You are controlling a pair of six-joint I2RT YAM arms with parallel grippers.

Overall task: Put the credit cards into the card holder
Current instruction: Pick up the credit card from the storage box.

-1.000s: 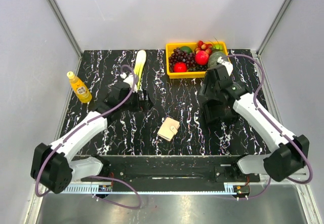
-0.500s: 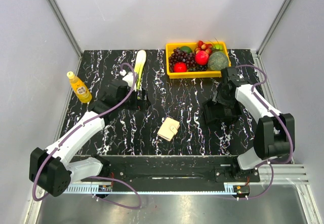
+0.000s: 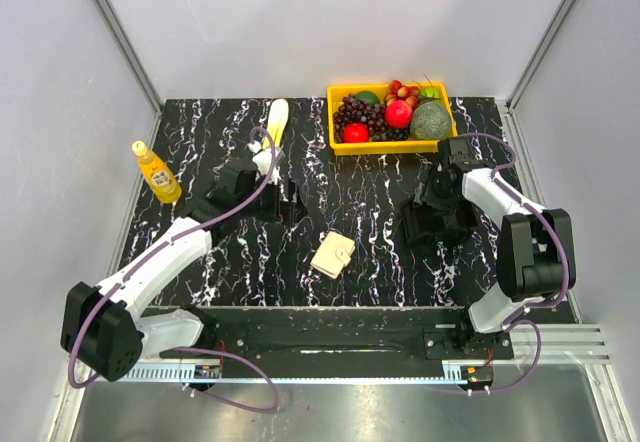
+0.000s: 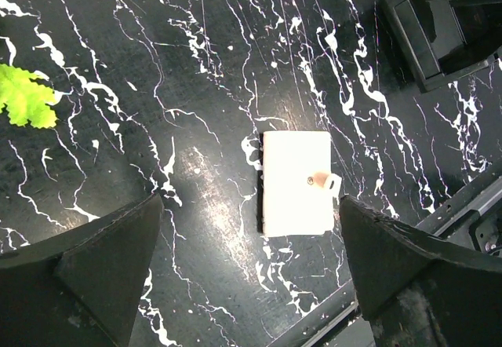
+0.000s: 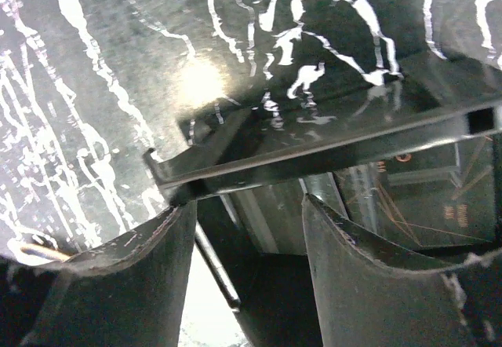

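The card holder (image 3: 333, 254) is a small beige wallet lying closed on the black marbled table, near the front middle. It also shows in the left wrist view (image 4: 296, 182), its clasp tab on the right side. Dark credit cards show in the black box under my right gripper. My left gripper (image 3: 284, 198) hangs above the table behind and left of the holder; in the left wrist view (image 4: 247, 261) its jaws stand wide apart and empty. My right gripper (image 3: 432, 224) is low over the table to the right of the holder; in the right wrist view (image 5: 247, 237) it is open and empty.
A yellow tray (image 3: 390, 146) of fruit stands at the back right. An orange juice bottle (image 3: 157, 172) stands at the left. A pale yellow long item (image 3: 275, 120) lies at the back middle. A green leafy scrap (image 4: 27, 96) lies on the table.
My right arm has folded back, its elbow swinging toward the left rear, with the gripper staying low right of the holder. My left gripper has shifted slightly right. The card holder has not moved.
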